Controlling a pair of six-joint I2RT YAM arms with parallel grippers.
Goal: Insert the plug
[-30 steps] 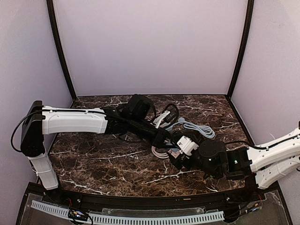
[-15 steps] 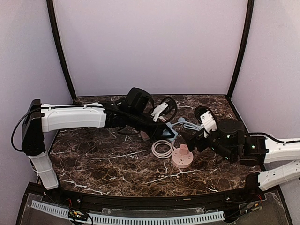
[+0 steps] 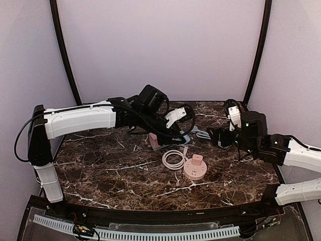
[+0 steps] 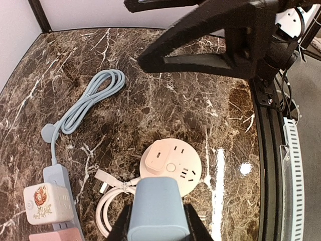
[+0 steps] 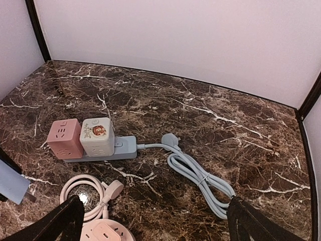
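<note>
My left gripper (image 4: 158,221) is shut on a light blue plug block (image 4: 158,207) and holds it above the table, just short of the round pink socket hub (image 4: 173,165). The hub carries a pink adapter (image 4: 159,156) and has free slots on its right side. In the top view the left gripper (image 3: 175,134) hangs over the grey-blue power strip, behind the hub (image 3: 194,168). My right gripper (image 5: 155,211) is open and empty, and in the top view it (image 3: 215,138) is right of the hub and apart from it.
A grey-blue power strip (image 5: 103,149) holds a pink cube (image 5: 64,138) and a white cube (image 5: 97,135). Its blue cable (image 5: 200,175) lies bundled to the right. The hub's pink cable (image 5: 85,198) is coiled beside it. Walls close in the back and both sides.
My right gripper has pulled up and back to the right, away from the pink hub, which now lies uncovered with its pink adapter. My left gripper has lifted slightly with the blue plug.
</note>
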